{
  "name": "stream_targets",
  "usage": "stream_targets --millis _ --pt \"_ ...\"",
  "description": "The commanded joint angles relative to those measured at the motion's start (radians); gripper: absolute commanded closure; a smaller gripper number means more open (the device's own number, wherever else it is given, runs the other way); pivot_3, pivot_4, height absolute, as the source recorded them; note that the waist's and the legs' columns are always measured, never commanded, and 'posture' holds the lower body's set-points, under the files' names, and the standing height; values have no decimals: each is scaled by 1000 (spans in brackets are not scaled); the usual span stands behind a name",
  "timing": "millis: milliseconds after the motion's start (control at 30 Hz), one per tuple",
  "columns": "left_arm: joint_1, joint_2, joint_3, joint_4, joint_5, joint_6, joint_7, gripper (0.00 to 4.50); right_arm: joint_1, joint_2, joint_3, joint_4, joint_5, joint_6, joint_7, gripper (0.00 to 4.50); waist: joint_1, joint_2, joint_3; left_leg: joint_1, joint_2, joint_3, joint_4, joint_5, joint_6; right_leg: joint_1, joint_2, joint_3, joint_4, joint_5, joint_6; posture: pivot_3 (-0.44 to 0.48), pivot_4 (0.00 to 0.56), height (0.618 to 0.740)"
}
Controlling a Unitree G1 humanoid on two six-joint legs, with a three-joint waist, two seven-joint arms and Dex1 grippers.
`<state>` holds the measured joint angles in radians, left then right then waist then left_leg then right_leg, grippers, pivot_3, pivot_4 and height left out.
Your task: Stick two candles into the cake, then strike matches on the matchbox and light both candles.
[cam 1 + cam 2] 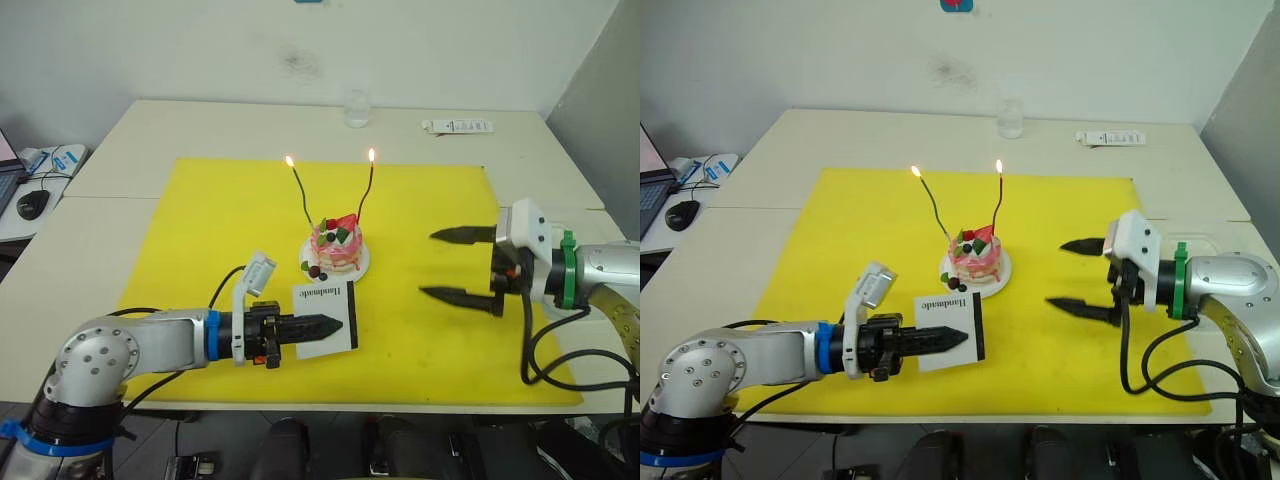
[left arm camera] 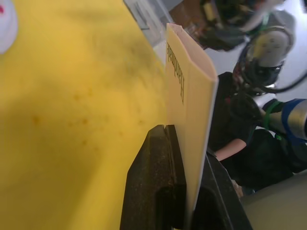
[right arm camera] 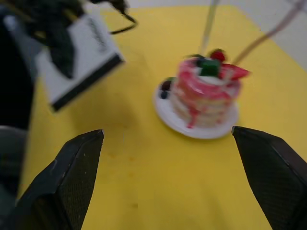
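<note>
The pink-and-white cake sits on its small white plate in the middle of the yellow mat. Two thin candles stand in it, the green candle on the left and the red candle on the right, each with a small flame at its tip. My left gripper is shut on the white matchbox, held just in front of the cake; the box shows edge-on between its fingers. To the right of the cake my right gripper stands open and empty, and its camera sees the cake.
A clear glass and a white remote-like bar lie at the table's far edge. A mouse and laptop corner sit on the side desk at left. Cables trail from both arms near the table's front edge.
</note>
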<state>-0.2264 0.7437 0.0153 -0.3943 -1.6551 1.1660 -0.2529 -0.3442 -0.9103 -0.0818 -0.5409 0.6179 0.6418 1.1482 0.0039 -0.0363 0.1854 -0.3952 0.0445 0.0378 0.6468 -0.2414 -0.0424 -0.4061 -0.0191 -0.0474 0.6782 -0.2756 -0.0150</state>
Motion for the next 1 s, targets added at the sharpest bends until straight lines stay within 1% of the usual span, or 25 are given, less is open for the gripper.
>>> stream_targets --millis 33,167,300,467,600,733,800,867,1000 --pt "-20 -33 -39 34 -60 -22 103 4500 -15 -18 30 -27 17 -49 65 20 0 0 0 1 0 0 0 0 0 0 0 0 0 0 0 0 150 740" --pt "-64 -71 -89 118 -86 -20 220 4500 1 -19 65 -9 -21 -106 91 20 0 0 0 1 0 -1 0 0 0 1 0 -1 2 0 0 0 150 740" --pt "-104 -100 -111 214 -121 -18 323 4500 -11 2 84 12 -46 -126 55 20 0 0 0 1 0 -1 1 1 0 1 0 -1 2 0 0 0 150 740" --pt "-113 -109 -124 240 -128 0 369 4500 -18 21 90 16 -56 -123 20 20 -2 0 0 1 0 -1 0 1 -1 1 0 -1 1 0 0 0 150 740" --pt "-119 -120 -134 267 -176 -2 415 4500 -9 22 93 12 -62 -132 9 20 -2 0 0 1 0 -1 0 1 -1 1 0 -1 1 0 0 0 150 740" --pt "-124 -116 -141 288 -202 10 435 4500 -14 25 98 15 -63 -134 3 20 -2 0 0 2 0 -1 0 1 -1 1 0 -1 2 0 0 0 150 740" --pt "-130 -110 -143 297 -200 21 433 3925 -16 28 104 21 -67 -139 2 0 -2 0 0 2 0 -1 0 1 -1 1 0 -1 2 0 0 0 150 740" --pt "-134 -109 -142 304 -197 24 437 3483 -17 31 105 23 -70 -141 2 0 -2 0 0 1 0 -1 0 1 -1 1 0 -1 2 0 0 0 150 740" --pt "-140 -99 -130 308 -192 30 433 2300 -22 36 109 24 -67 -141 -1 0 -2 0 0 1 0 -1 0 1 -1 1 0 -1 2 0 0 0 150 740"
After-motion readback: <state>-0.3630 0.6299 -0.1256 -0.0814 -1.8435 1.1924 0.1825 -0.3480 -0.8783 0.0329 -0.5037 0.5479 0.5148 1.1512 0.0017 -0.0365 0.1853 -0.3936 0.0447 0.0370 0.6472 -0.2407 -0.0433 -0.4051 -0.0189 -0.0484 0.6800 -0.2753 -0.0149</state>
